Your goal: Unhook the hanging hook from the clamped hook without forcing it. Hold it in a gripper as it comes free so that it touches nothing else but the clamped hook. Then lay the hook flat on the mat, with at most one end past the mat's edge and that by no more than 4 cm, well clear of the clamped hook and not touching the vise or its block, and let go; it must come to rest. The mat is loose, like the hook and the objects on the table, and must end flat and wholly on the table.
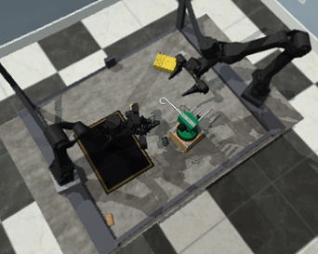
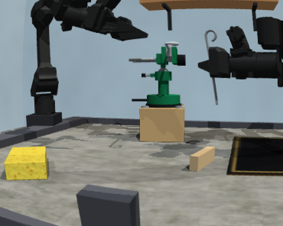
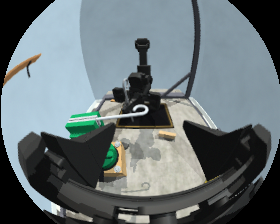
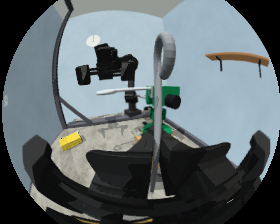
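My right gripper (image 2: 209, 65) is shut on the loose hook (image 2: 213, 72), a thin grey rod with a curled top. It holds the hook upright in the air, to the side of the green vise (image 2: 164, 76) and apart from it. In the right wrist view the hook (image 4: 158, 116) rises between the fingers. The clamped hook (image 1: 171, 104) sticks out level from the vise (image 1: 188, 122) on its wooden block (image 1: 186, 140). The black mat (image 1: 117, 156) lies flat below the right arm. My left gripper (image 1: 187, 81) is open and empty, high beyond the vise.
A yellow sponge (image 1: 164, 63) lies near the left gripper's side of the table. A small tan block (image 2: 202, 158) lies between the vise block and the mat (image 2: 256, 154). A grey block (image 2: 107, 206) stands at the table's edge. A wooden shelf (image 2: 208, 4) hangs above.
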`<control>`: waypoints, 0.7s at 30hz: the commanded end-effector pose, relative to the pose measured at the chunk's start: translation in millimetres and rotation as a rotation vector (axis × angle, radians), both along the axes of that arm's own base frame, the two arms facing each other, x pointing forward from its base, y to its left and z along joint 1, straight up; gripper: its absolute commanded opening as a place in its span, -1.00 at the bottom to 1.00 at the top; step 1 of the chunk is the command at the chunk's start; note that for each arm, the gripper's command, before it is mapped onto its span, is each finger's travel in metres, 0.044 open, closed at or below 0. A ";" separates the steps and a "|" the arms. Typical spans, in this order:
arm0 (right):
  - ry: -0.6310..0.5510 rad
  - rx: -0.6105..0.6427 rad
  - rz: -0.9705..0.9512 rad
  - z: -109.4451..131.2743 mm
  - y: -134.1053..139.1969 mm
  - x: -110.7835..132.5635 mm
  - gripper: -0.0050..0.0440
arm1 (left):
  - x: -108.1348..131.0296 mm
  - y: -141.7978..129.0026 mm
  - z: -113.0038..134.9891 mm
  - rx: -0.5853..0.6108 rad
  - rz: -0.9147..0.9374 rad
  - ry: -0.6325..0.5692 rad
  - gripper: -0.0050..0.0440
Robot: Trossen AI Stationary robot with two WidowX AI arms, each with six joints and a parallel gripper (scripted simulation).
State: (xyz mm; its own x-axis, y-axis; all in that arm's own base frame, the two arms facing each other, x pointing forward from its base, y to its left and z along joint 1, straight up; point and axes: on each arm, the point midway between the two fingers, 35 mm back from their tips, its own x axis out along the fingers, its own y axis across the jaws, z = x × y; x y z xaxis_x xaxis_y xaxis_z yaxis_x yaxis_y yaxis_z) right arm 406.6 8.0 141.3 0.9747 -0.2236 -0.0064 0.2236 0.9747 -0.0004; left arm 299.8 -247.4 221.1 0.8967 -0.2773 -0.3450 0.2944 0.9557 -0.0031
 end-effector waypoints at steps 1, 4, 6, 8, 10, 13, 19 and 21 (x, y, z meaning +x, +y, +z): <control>-0.030 0.003 0.002 10.6 0.2 0.9 -0.80 | 0.0 0.5 11.0 -0.020 0.002 -0.021 1.00; -0.030 0.003 0.002 10.5 0.3 0.8 -0.80 | 0.0 0.5 11.0 -0.020 0.002 -0.021 1.00; -0.026 0.005 0.003 10.0 1.1 -0.1 -0.80 | 0.0 0.5 11.0 -0.020 0.002 -0.021 1.00; -0.018 0.010 0.004 9.0 2.8 -1.9 -0.80 | 0.0 0.5 11.0 -0.020 0.002 -0.021 1.00; -0.007 0.017 0.006 7.6 5.0 -4.7 -0.80 | 0.0 0.5 11.0 -0.020 0.002 -0.021 1.00; -0.001 0.020 0.007 6.9 6.2 -6.1 -0.80 | 0.0 0.5 11.0 -0.020 0.002 -0.021 1.00; 0.034 0.040 0.012 2.1 12.8 -15.1 -0.80 | 0.0 0.5 11.0 -0.020 0.002 -0.021 1.00; 0.046 0.046 0.014 0.5 14.9 -18.2 -0.80 | 0.0 0.5 11.0 -0.020 0.002 -0.021 1.00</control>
